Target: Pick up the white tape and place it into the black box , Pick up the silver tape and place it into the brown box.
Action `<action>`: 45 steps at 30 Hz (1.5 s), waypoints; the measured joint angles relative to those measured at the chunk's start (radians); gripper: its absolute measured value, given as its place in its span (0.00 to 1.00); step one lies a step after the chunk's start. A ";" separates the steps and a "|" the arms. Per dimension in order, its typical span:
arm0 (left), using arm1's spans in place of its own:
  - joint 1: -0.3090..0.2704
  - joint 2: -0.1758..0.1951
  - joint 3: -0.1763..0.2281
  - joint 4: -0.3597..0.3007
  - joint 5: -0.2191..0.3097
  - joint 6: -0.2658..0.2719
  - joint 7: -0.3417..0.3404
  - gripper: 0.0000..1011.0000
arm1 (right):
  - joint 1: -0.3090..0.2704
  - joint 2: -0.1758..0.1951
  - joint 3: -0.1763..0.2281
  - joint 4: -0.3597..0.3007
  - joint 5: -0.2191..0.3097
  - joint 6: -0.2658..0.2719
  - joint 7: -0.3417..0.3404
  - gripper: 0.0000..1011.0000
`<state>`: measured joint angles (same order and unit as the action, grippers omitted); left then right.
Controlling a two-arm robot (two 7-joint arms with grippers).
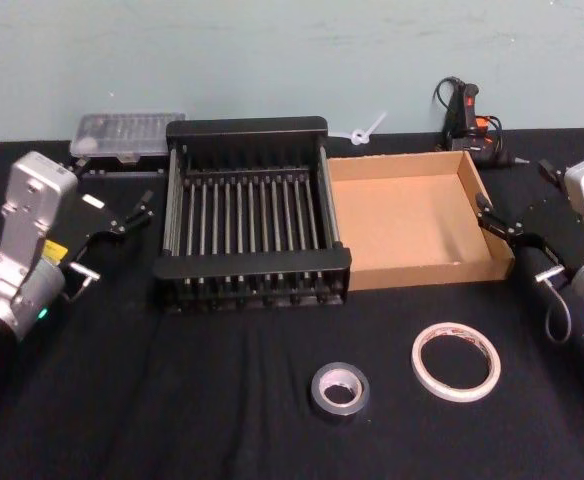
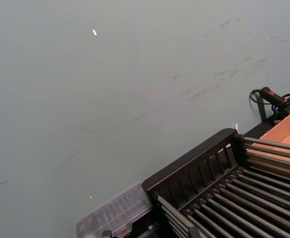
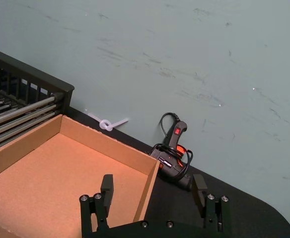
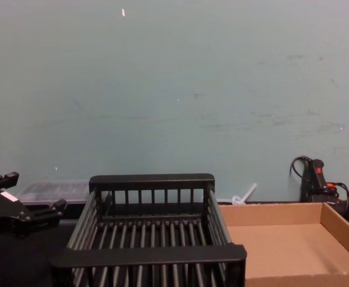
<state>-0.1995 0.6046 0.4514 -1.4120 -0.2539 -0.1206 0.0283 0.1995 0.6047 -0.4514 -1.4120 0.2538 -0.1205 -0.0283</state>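
1. Nothing has gone in yet: the black box (image 1: 250,212) and the brown box (image 1: 412,220) both sit bare-floored, side by side and touching, at the middle of the table (image 1: 172,420).
2. The right end effector (image 1: 512,237) hangs at the brown box's outer wall, about midway along it. In the right wrist view its fingers (image 3: 107,191) stand wide apart with nothing between them, straddling that wall.
3. The white tape (image 1: 456,360) lies flat on the table, nearer the robot than the right end effector and a little inward of it, well apart from both boxes.
4. The silver tape (image 1: 339,389) lies flat too, just beside the white tape on the side away from the right end effector, and a touch closer to the robot.
5. The left end effector (image 1: 132,217) hovers just outside the black box's outer wall, jaws parted and empty. Both tapes lie well off toward the robot's right and nearer the robot from there.
6. My read: we're at the very start. Both picks and both placements are still to do, white tape into the black box, silver tape into the brown one.
7. The right end effector looks the closer candidate for either roll.
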 joint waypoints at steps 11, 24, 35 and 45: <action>0.000 0.000 0.000 0.000 0.000 0.000 0.000 0.99 | 0.000 0.000 0.000 0.000 0.000 0.000 0.000 0.99; 0.000 0.000 0.000 0.000 0.000 0.000 0.000 0.99 | 0.000 0.000 0.000 0.000 0.000 0.000 0.000 0.99; 0.000 0.000 0.000 0.000 0.000 0.000 0.000 0.99 | 0.000 0.000 0.000 0.000 0.000 0.000 0.000 0.99; 0.000 0.000 0.000 0.000 0.000 0.000 0.000 0.99 | -0.013 0.016 0.029 -0.041 0.027 0.027 0.069 0.99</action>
<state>-0.1996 0.6047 0.4514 -1.4120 -0.2539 -0.1205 0.0283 0.1864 0.6204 -0.4229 -1.4527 0.2813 -0.0937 0.0407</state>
